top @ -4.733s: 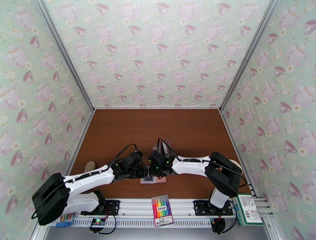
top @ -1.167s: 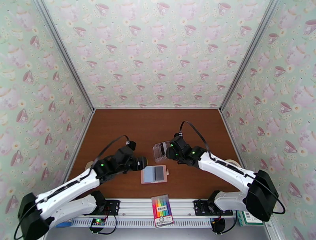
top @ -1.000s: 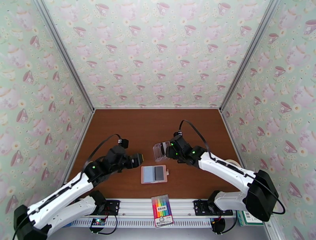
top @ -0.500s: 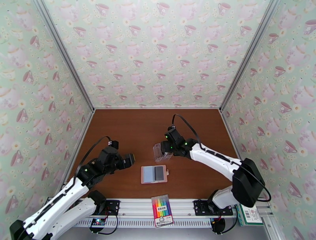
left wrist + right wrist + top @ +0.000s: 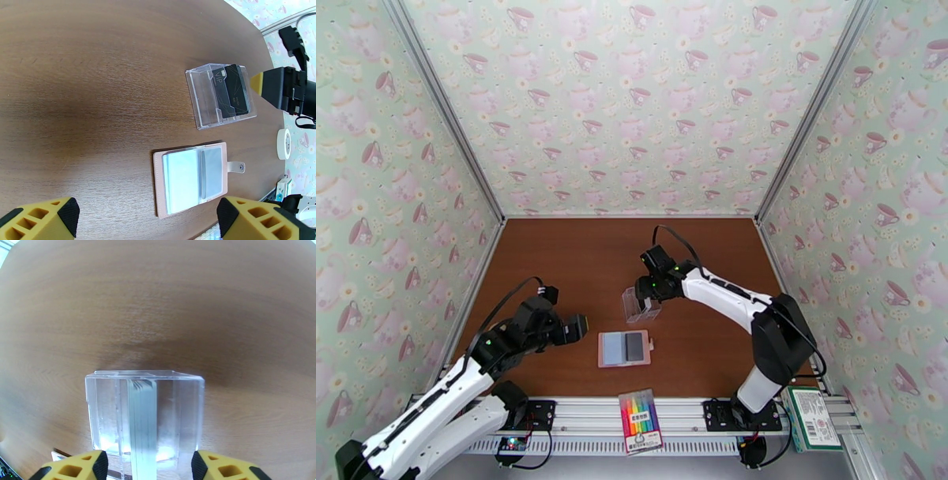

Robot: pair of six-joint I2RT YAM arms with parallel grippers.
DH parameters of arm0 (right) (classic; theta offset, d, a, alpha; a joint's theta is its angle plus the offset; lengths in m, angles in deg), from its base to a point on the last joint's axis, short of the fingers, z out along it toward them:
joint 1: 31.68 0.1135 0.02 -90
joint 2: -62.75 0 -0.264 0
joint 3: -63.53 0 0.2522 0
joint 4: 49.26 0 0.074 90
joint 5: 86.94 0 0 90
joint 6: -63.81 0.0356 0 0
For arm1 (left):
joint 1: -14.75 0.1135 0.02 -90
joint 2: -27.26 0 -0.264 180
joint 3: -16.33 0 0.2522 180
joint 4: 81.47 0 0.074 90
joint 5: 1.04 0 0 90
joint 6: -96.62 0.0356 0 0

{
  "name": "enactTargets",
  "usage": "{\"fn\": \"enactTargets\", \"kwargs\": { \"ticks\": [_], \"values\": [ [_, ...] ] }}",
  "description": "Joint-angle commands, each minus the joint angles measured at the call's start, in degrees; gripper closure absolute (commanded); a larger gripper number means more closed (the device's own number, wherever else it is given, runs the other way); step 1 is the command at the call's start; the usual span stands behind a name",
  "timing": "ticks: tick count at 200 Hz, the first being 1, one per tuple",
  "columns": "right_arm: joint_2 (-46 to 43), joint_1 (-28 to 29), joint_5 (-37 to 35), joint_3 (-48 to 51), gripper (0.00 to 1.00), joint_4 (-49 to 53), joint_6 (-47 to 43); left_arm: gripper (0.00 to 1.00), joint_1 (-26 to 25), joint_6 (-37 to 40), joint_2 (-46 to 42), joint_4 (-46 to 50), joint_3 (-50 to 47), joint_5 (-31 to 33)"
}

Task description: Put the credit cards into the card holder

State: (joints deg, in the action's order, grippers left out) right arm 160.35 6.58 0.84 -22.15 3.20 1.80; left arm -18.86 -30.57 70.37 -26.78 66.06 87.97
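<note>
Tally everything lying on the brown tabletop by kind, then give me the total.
card holder: 1
clear box: 1
tape roll: 1
credit cards with a face showing: 3 (2 in the clear box, 1 in the card holder; the stack in the box may hide more)
Total: 6

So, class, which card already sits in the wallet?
The grey card, in the wallet slot nearest the snap tab; the black cards are in the clear box.
</note>
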Motion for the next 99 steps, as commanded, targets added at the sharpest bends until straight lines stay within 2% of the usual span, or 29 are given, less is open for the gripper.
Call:
{"fn": "enactTargets", "kwargs": {
  "ticks": [1,99],
  "values": [
    [1.54,0.19,2.65,-2.19,0.41,1.86,-0.32,0.02,-0.15,1.22,1.14,-0.48,-0.85,-1.29],
    [7.70,1.18,-0.66,-6.47,0.46,5.60,-0.12,0.02,-0.23,1.18,0.70,-1.44,-1.71,-2.21]
  ]
}}
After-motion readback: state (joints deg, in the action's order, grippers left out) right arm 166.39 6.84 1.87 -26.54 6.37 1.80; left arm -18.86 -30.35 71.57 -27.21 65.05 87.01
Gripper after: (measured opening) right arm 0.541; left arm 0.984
